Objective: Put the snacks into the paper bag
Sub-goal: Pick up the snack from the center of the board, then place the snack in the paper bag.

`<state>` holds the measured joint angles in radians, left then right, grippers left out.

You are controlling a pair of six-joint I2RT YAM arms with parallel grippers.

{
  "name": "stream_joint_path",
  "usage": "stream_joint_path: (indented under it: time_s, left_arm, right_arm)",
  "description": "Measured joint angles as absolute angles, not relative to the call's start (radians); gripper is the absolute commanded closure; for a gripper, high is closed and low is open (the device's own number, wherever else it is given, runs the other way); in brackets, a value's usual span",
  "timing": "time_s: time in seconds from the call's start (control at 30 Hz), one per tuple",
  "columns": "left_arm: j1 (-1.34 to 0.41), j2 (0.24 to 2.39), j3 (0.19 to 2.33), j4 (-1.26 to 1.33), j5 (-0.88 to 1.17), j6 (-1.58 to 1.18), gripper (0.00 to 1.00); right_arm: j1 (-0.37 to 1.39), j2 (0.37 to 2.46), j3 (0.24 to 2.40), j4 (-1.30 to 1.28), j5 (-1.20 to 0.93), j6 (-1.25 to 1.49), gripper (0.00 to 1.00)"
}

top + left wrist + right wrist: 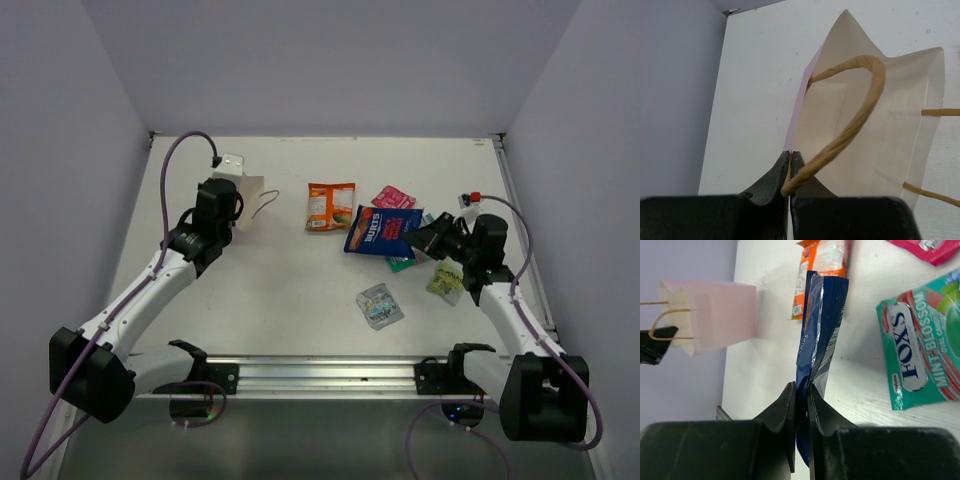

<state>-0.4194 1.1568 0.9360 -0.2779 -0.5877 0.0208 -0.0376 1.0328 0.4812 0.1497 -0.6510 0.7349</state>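
Left jaws pinching paper bag point(900, 100), right jaws blue packet point(827, 325), white table point(280, 300), lilac walls point(330, 60)

I can read "FOX'S" and "MINT BLOSSOM" on the green packet point(925, 340). The blue packet point(381, 231) has white letters, but they look too blurry for me.

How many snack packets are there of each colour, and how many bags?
orange packet: 1
dark blue packet: 1
pink-red packet: 1
teal-green packet: 1
yellow-green packet: 1
silver-grey packet: 1
paper bag: 1
Total: 7 things, which is 6 packets and 1 bag
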Motion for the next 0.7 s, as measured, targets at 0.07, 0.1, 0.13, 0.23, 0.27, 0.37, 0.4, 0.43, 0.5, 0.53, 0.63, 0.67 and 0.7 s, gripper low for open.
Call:
stream_joint_path:
  time_s: [0.07,0.1,0.13,0.23,0.27,0.37,0.4,0.43,0.5,0.53,0.63,0.67,0.7]
  left_arm:
    - [-0.419,1.157,0.936,-0.278,-0.588,0.021,1.0]
    - [-0.419,1.157,0.936,-0.278,-0.588,0.021,1.0]
    - [-0.419,1.157,0.936,-0.278,-0.587,0.021,1.0]
    - [-0.419,1.155,0.936,-0.278,-0.587,0.021,1.0]
    - [-0.419,1.154,0.936,-0.278,-0.587,0.021,1.0]
    - [-0.419,1.151,0.936,-0.278,-0.588,0.021,1.0]
    - [-0.419,1.15,0.936,-0.278,-0.588,0.021,1.0]
    - [-0.419,1.148,0.936,-0.278,-0.588,0.021,1.0]
    - [-0.419,1.144,0.936,-0.278,-0.588,0.021,1.0]
    - [-0.419,1.141,0.936,-0.278,-0.589,0.021,1.0]
    - [-0.419,1.131,0.936,-0.278,-0.59,0.021,1.0]
    - [-0.419,1.129,0.936,-0.278,-0.59,0.021,1.0]
    - [-0.419,1.127,0.936,-0.278,-0.59,0.021,1.0]
  right_arm:
    - [-0.028,1.033,0.531,0.126,-0.65,0.746,1.0]
    - [-0.02,1.034,0.562,0.109,-0.649,0.749,1.0]
    - [-0.005,1.034,0.597,0.095,-0.645,0.751,1.0]
    - [0.075,1.042,0.725,0.046,-0.616,0.754,1.0]
    - [0.109,1.05,0.772,0.036,-0.602,0.756,1.0]
    - [0.209,1.083,0.904,-0.003,-0.544,0.768,1.0]
    - [0.243,1.097,0.949,-0.019,-0.519,0.773,1.0]
    - [0.276,1.111,0.99,-0.03,-0.496,0.779,1.0]
    - [0.335,1.135,1.055,-0.047,-0.438,0.793,1.0]
    - [0.362,1.148,1.085,-0.057,-0.413,0.799,1.0]
    - [0.423,1.188,1.161,-0.068,-0.352,0.812,1.0]
    - [0.442,1.203,1.188,-0.07,-0.332,0.814,1.0]
    - [0.46,1.22,1.214,-0.072,-0.318,0.817,1.0]
